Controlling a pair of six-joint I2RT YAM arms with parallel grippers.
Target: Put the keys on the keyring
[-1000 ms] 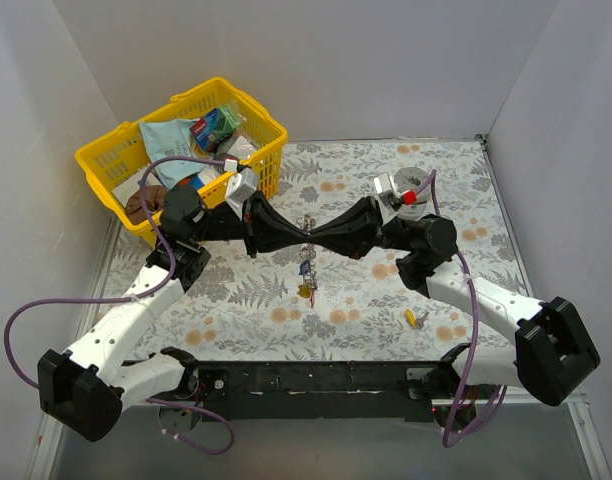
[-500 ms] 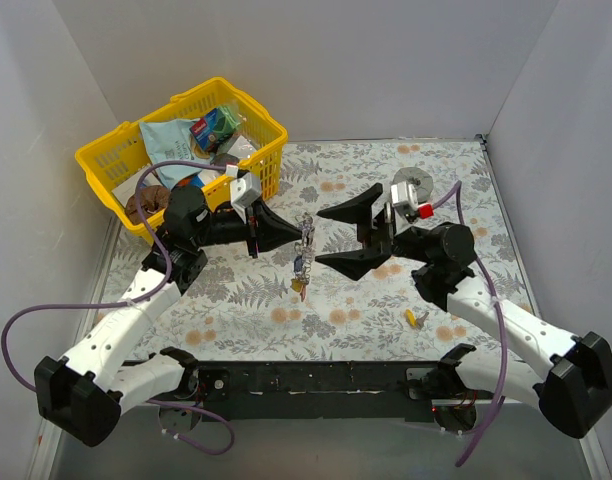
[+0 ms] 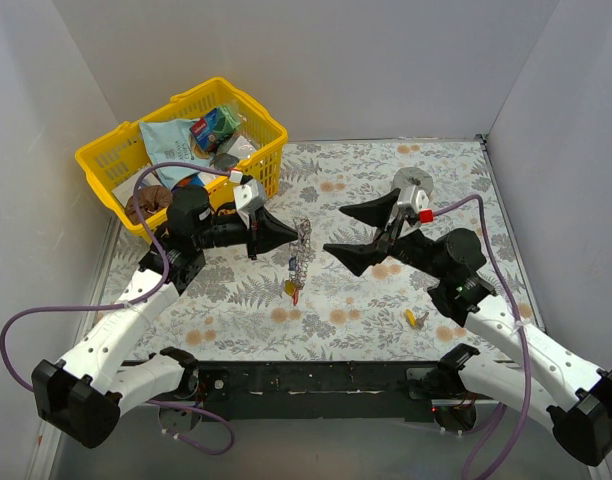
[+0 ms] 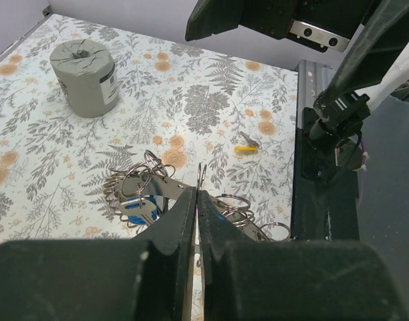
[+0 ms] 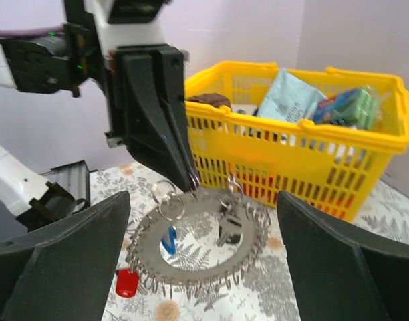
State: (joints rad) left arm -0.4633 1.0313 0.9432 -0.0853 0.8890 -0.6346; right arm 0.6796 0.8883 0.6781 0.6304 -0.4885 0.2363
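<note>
With my left gripper (image 3: 286, 232) clamped on the edge of the keyring (image 5: 191, 261) over the table's (image 3: 456, 170) middle and my right gripper (image 3: 335, 230) gaping beside it, I judge the ring stiff, slick and swingy, so I'd take the yellow key (image 3: 413, 318) near the table's near edge by its head.
</note>
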